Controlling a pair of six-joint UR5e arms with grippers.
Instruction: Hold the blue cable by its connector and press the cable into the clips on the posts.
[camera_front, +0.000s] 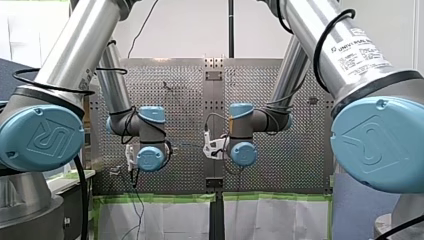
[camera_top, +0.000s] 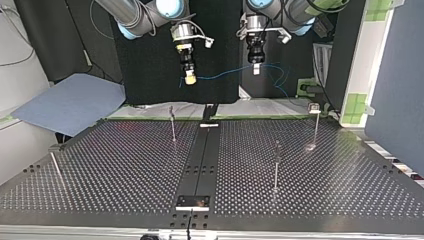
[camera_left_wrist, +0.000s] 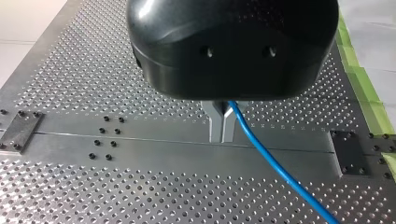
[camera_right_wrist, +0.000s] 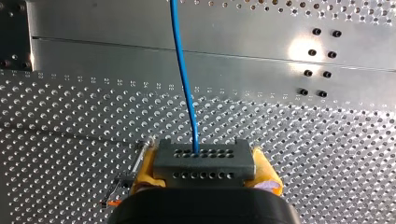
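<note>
The right gripper (camera_top: 189, 78) is clamped on the grey connector (camera_right_wrist: 204, 163) and the left gripper (camera_left_wrist: 222, 126) pinches the blue cable (camera_left_wrist: 275, 163), I think to hold it stretched above the posts (camera_top: 276, 165) before pressing it down.

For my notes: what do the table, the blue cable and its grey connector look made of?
Table: bare metal, probably aluminium; dull silver sheen with glare and rows of drilled holes. Blue cable: smooth, slightly glossy jacket, likely plastic; core hidden. Connector: matte grey, probably moulded or printed plastic; no shine, rows of small holes.
</note>
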